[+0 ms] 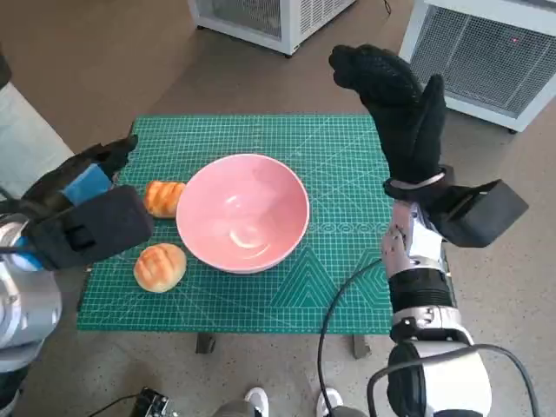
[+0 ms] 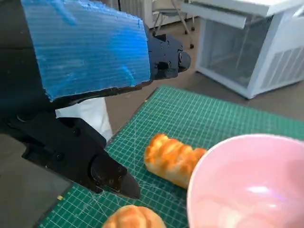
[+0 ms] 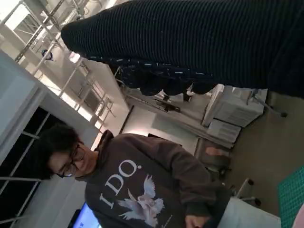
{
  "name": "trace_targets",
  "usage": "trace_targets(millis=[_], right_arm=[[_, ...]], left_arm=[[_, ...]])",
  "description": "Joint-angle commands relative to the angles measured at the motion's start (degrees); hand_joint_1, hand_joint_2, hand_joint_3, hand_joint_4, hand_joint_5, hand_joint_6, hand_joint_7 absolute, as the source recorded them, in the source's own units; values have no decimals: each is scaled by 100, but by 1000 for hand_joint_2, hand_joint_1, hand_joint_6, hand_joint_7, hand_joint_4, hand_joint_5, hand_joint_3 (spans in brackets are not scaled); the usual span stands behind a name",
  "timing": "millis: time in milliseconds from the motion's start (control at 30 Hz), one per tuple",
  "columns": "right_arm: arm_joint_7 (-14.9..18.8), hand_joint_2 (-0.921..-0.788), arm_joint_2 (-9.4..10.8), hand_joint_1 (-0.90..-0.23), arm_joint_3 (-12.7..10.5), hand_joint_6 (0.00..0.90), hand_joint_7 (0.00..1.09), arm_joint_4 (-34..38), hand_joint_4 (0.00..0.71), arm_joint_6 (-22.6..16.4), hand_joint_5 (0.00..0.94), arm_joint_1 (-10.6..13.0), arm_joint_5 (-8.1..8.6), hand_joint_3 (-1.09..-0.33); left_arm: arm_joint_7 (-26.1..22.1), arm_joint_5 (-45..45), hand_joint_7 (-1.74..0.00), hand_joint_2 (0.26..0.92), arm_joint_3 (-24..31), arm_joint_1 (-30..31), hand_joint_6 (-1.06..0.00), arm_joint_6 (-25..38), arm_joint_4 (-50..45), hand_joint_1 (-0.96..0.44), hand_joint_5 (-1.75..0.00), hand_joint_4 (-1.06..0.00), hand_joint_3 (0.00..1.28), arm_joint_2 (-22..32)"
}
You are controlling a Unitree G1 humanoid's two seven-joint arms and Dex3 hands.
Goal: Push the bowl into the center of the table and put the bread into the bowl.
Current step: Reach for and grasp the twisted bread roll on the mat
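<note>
Bowl (image 1: 243,213) sits about mid-counter (image 1: 347,287) on the green mat, both bread pieces (image 1: 163,198) touching or just beside its left rim, so empty left hand (image 1: 82,217), fingers apart, likely hovers to grab one; right hand (image 1: 395,104) raised clear, empty.

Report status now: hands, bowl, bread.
Left hand open, beside bread. Right hand raised, holds nothing. Pink bowl near center, empty. Two bread pieces on green mat.

The gloved right hand (image 3: 199,42) spans the view as a dark knitted band; beneath it a person (image 3: 142,190) in a dark printed sweatshirt, white cabinets (image 3: 232,114) beside them
</note>
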Motion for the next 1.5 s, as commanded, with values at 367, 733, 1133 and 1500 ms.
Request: trace_targets(millis=[367, 733, 1133, 1500], right_arm=[[19, -921, -39, -722, 23, -1, 542, 28, 161, 106, 4, 151, 17, -900], [26, -921, -65, -714, 29, -1, 540, 11, 161, 130, 5, 167, 16, -900], [38, -921, -78, -714, 36, -1, 539, -10, 161, 154, 5, 174, 22, -900], [53, -921, -98, -711, 48, -1, 539, -14, 160, 180, 5, 172, 20, -901]], left_arm=[[477, 423, -77, 702, -469, -573, -142, -856, 1645, -34, -6, -17, 2, -616], [750, 584, -67, 709, -554, -793, -174, -1258, 2463, -9, -10, -47, 5, -896], [937, 757, -54, 714, -637, -997, -192, -1630, 3103, -1, -8, -66, 7, -1064], [1367, 862, -50, 723, -794, -1344, -222, -2202, 4101, 7, -8, -87, 11, -1288]])
